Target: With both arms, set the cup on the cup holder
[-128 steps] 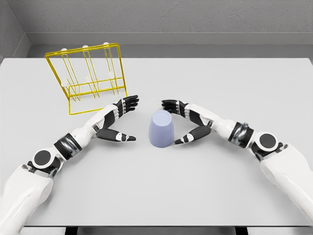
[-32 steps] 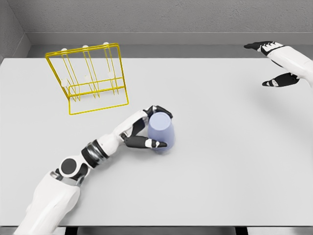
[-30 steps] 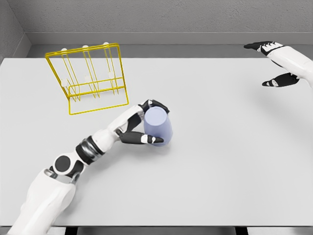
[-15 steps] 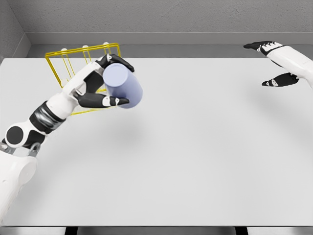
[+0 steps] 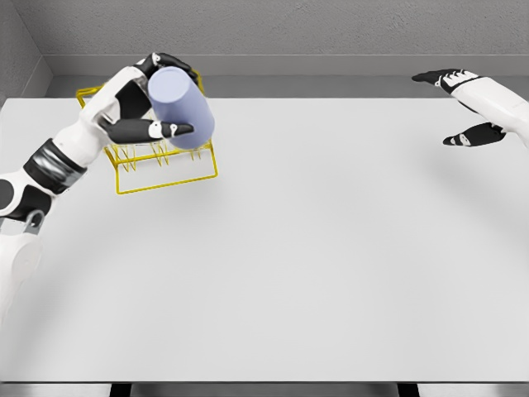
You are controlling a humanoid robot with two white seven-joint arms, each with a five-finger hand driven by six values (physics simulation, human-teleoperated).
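Note:
My left hand (image 5: 161,95) is shut on the pale lavender cup (image 5: 182,107), thumb across its front and fingers over its top. The cup is tilted and held in the air, right in front of the yellow wire cup holder (image 5: 169,174) at the table's back left. Arm and cup hide most of the holder's pegs. My right hand (image 5: 463,107) hovers open at the far right near the table's back edge, holding nothing.
The white table (image 5: 314,265) stretches across the view, with a grey wall behind its back edge. The holder stands close to the back left corner.
My left hand has lifted the cup off the table and carried it up and left, from the table's middle to in front of the holder. The right hand has moved from beside the cup out to the far right.

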